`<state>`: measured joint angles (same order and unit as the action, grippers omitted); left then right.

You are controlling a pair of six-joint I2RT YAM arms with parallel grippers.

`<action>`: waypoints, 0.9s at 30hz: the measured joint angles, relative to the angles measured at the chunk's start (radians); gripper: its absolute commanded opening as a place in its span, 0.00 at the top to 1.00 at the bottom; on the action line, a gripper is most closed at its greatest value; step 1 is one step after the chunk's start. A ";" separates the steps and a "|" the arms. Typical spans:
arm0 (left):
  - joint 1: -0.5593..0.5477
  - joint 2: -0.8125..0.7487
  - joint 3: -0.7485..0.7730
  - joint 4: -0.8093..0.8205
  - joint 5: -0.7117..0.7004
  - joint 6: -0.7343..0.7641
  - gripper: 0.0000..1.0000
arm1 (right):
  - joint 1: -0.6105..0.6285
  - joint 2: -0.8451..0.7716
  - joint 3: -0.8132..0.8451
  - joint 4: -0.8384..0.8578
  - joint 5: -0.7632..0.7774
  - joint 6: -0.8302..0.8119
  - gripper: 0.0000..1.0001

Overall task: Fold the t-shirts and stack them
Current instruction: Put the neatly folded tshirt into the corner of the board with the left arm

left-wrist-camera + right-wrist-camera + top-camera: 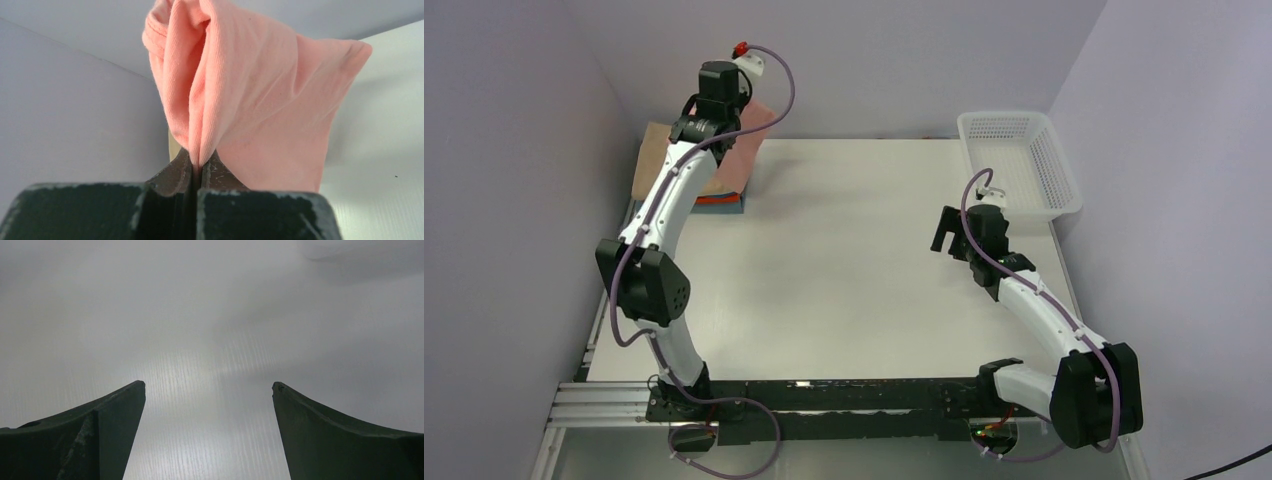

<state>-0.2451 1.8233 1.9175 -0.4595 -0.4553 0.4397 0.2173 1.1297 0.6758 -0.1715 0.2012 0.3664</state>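
Two grippers are mine, and they are doing very different things. My left gripper (201, 156) is clamping a pinch of the pink shirt (250, 100). Its jaws are pressing together with only cloth between them. The fabric is bunching up from the tips in soft folds, and a ribbed hem is showing at the upper left of my wrist view.

From above, my left arm is reaching to the far left corner of the table (844, 260). The pink shirt is draping beside my wrist there, over the stack of folded shirts (722, 203). In that stack I am seeing a tan shirt (656, 148) on the left side. At the near edge an orange-red shirt (714, 199) is lying on a blue shirt (732, 210). My own arm is covering much of the pile, so I cannot tell whether the pink cloth is touching it or hanging just above it.

My right gripper (209, 384) is hovering over bare table on the right side, well apart from all the shirts and near the white basket (1067, 190) in the far right corner. Its jaws are standing wide apart with nothing between them. My right wrist view is showing only the pale table surface.
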 measured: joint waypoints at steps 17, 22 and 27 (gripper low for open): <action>0.142 0.129 0.073 0.002 0.057 -0.037 1.00 | 0.000 0.012 0.000 -0.001 0.019 0.000 0.00; 0.219 0.233 0.137 -0.024 0.114 -0.085 1.00 | -0.001 0.019 0.000 -0.002 0.028 0.000 0.00; 0.288 0.307 0.158 -0.025 0.145 -0.113 1.00 | -0.001 0.025 0.000 -0.002 0.033 0.000 0.00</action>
<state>0.0425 2.1307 2.0758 -0.4847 -0.3107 0.3271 0.2165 1.1549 0.6758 -0.1730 0.2344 0.3668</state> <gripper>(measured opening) 0.047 0.997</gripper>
